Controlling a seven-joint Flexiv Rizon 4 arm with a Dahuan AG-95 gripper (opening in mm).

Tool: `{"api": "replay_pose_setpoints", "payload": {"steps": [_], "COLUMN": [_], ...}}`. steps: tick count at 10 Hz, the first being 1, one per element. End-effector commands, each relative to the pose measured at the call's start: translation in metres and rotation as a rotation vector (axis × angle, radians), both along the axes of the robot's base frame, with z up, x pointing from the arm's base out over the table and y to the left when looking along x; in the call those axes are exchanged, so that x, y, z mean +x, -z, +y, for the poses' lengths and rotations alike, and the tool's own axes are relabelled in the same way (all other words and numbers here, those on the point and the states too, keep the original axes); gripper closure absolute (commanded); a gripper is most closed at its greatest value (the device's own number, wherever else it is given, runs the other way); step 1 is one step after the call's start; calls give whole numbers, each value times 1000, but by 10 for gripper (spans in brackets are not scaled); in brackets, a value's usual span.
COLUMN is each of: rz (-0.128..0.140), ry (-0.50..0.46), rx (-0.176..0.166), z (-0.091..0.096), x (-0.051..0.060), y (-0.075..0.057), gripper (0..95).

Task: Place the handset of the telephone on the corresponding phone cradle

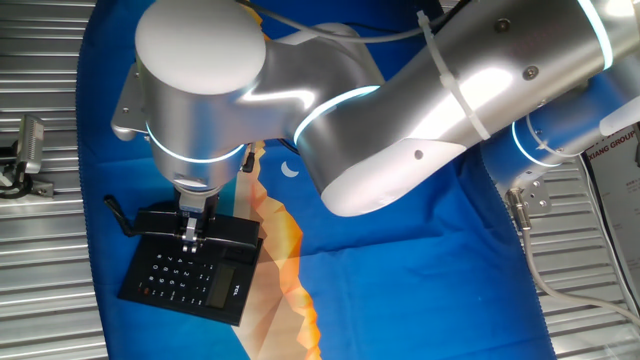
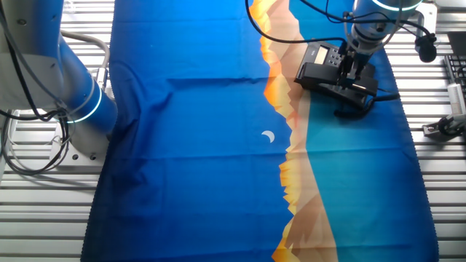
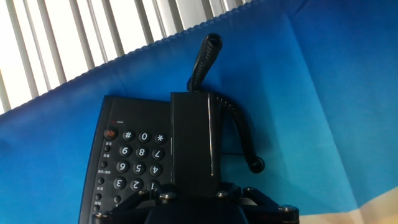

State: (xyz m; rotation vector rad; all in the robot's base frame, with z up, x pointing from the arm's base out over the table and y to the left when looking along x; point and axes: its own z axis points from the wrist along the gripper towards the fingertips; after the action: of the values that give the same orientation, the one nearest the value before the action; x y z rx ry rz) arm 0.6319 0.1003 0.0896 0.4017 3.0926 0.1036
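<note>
Handset is sitting directly under the pincer, its long axis running alongside the keypad over the phone cradle; the fingers are part open at its middle.

I saw a blue cloth with an orange band and white crescent over the slatted table.

Black handset lies along telephone's cradle side.

Two fixed views high, opposite sides; hand view close; all share telephone.
</note>
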Motion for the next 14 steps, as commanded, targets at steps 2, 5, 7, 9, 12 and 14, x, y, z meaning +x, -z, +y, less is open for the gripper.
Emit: {"api": "replay_pose_setpoints", "payload": {"steps": [2,5,7,9,12,14], "rz": [2,3,3,2,0,0], "ry": [0,0,0,0,0,0], "rx": [-4,0,1,4,9,4], "z": [0,0,0,0,0,0], "x": [0,0,0,0,0,0], "y": [0,0,0,0,0,0], "gripper": [950,950,950,950,950,950]}}
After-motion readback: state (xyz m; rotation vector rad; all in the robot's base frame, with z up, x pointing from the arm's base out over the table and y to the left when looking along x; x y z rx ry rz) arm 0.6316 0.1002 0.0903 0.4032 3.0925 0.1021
